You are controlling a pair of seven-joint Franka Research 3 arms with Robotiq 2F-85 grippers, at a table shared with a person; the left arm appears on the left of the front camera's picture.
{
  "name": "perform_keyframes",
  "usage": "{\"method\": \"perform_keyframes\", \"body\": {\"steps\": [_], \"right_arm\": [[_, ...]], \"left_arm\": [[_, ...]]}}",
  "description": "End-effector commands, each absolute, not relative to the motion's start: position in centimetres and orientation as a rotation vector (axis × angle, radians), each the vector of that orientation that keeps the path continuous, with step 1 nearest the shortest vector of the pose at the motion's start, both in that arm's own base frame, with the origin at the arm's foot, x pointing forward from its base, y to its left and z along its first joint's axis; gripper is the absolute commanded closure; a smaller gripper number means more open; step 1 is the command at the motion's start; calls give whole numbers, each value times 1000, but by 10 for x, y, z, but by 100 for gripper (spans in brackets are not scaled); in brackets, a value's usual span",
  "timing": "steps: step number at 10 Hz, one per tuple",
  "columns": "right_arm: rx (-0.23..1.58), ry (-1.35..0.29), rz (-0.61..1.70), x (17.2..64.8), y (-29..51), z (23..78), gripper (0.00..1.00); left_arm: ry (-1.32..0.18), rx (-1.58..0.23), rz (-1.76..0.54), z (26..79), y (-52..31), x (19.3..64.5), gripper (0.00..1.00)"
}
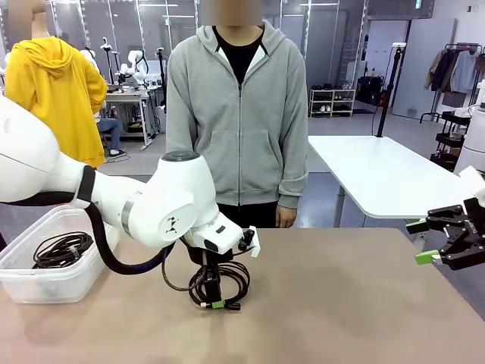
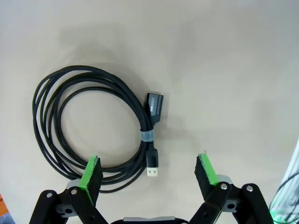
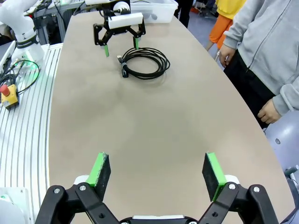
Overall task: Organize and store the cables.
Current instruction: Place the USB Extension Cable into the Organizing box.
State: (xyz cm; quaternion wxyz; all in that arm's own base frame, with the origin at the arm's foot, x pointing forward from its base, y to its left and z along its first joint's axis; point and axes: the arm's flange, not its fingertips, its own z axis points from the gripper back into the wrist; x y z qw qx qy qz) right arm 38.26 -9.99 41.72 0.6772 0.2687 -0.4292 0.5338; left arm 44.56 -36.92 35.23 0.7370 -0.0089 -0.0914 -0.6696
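Landmark: the clear bin [image 1: 45, 284] at the table's left end. It already holds one coiled cable [image 1: 62, 250].

Right of the bin, mid-table, lies the loose cable coil [image 2: 91, 128]: a round loop tied with a grey band [image 2: 147, 136], USB plugs at the tie. The left gripper [image 2: 148, 173] hangs right above it, jaws wide, nothing held. One pad sits over the coil's near strands, the other over bare table beside the plugs.

Step in hand, as I read it: the pick approach on this coil. Next move calls for dropping lower so the pads straddle the bundle near the tie, closing, lifting, then carrying it left to the bin.

Far right of the bin, the right gripper [image 1: 428, 241] hovers at the table's edge, jaws wide, empty, well apart from the coil.
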Motion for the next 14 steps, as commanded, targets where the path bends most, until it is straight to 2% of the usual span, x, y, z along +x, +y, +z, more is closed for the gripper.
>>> {"method": "perform_keyframes", "body": {"steps": [1, 7, 8, 9, 10, 11, 13, 14], "right_arm": [[619, -947, 1179, 379, -98, 422, 0], [619, -947, 1179, 379, -98, 422, 0], [619, -947, 1179, 379, -98, 422, 0], [619, -947, 1179, 379, -98, 422, 0], [619, -947, 1179, 379, -98, 422, 0], [619, -947, 1179, 379, -98, 422, 0], [619, -947, 1179, 379, -98, 422, 0], [619, -947, 1179, 379, -98, 422, 0]], "left_arm": [[-182, -5, -1440, 341, -390, 454, 0], [-94, 53, -1431, 306, -400, 457, 0], [-96, 56, -1427, 306, -399, 457, 26], [-99, 45, -1423, 307, -400, 456, 59], [-101, 35, -1428, 308, -400, 455, 85], [-90, 33, -1423, 309, -399, 455, 100], [-81, 35, -1399, 311, -397, 456, 100], [-78, 20, -1395, 314, -397, 456, 95]]}}
